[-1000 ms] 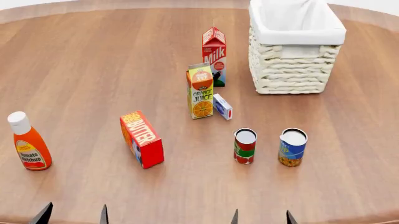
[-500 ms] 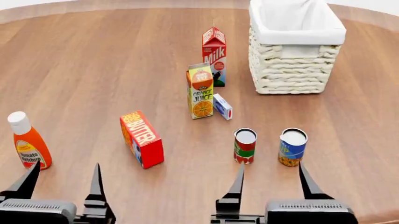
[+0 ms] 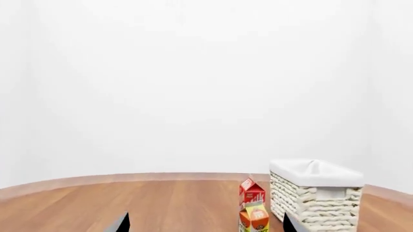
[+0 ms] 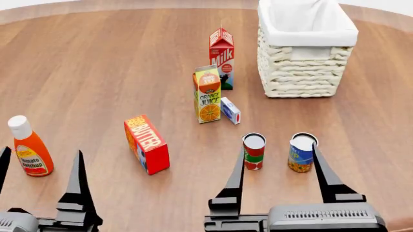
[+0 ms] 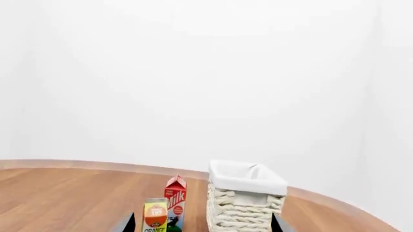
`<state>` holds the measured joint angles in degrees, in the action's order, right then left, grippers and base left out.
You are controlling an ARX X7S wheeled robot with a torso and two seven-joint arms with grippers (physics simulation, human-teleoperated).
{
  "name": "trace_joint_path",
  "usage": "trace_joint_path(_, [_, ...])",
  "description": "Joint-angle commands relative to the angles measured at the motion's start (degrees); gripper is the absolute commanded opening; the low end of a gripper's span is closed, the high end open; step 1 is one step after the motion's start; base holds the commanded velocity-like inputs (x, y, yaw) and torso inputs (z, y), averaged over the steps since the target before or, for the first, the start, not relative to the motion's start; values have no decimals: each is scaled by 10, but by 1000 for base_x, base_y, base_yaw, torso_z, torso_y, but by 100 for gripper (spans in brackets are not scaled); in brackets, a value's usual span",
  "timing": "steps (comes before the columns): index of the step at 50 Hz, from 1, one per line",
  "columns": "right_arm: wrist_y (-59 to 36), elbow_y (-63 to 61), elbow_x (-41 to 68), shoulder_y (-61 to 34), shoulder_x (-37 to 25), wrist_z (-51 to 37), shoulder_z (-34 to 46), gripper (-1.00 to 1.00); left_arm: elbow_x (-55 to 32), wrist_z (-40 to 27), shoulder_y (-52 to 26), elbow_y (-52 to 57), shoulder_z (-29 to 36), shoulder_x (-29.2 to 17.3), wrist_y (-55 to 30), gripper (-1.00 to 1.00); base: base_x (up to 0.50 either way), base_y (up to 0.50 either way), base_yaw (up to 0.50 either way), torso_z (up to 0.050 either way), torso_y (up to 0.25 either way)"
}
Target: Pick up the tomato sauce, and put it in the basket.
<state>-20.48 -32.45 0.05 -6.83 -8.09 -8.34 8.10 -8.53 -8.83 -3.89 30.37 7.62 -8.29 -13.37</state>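
Tomato sauce [image 4: 254,152] stands outside the basket [image 4: 303,72] (lined, seemingly empty); both end effectors spread wide.

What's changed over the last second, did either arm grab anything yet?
Nothing grabbed. Both arms rose into the head view from its bottom edge and moved forward: the right pincer, open, now has fingers flanking the tomato sauce and the blue can in that view. The left pincer, open, is near the ketchup bottle. The cans, cartons, butter box and basket stayed put.
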Motion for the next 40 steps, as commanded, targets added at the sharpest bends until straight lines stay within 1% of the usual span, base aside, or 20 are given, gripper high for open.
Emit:
trace_joint_path(1, [-24, -52, -12, 34, -3, -19, 18, 100, -13, -11, 12, 58, -3, -13, -26, 100, 0, 0, 0, 0, 0])
trace_joint_path(5, [-35, -47, -7, 39, -1, -25, 13, 100, -14, -14, 14, 64, -2, -15, -28, 100, 0, 0, 0, 0, 0])
trace_joint_path(8, [-84, -52, -11, 32, -1, -30, 15, 100, -14, -15, 15, 68, 0, -17, -30, 100, 0, 0, 0, 0, 0])
trace_joint_path(12, [-114, -56, -10, 29, -3, -32, 17, 100, -14, -17, 13, 62, 1, -18, -28, 100, 0, 0, 0, 0, 0])
trace_joint_path(14, [-109, -55, 6, 30, 2, -28, 9, 100, -11, -18, 14, 63, 5, -20, -29, 100, 0, 0, 0, 0, 0])
trace_joint_path(24, [-130, -57, 7, 27, -2, -37, 10, 100, -16, -22, 12, 67, 8, -25, -36, 100, 0, 0, 0, 0, 0])
trace_joint_path(31, [-108, -56, 18, 30, -4, -37, 3, 100, -16, -25, 11, 64, 11, -27, -34, 100, 0, 0, 0, 0, 0])
trace_joint_path(40, [-99, -60, 23, 32, -6, -42, 4, 100, -20, -27, 12, 63, 15, -31, -30, 100, 480, 0, 0, 0, 0])
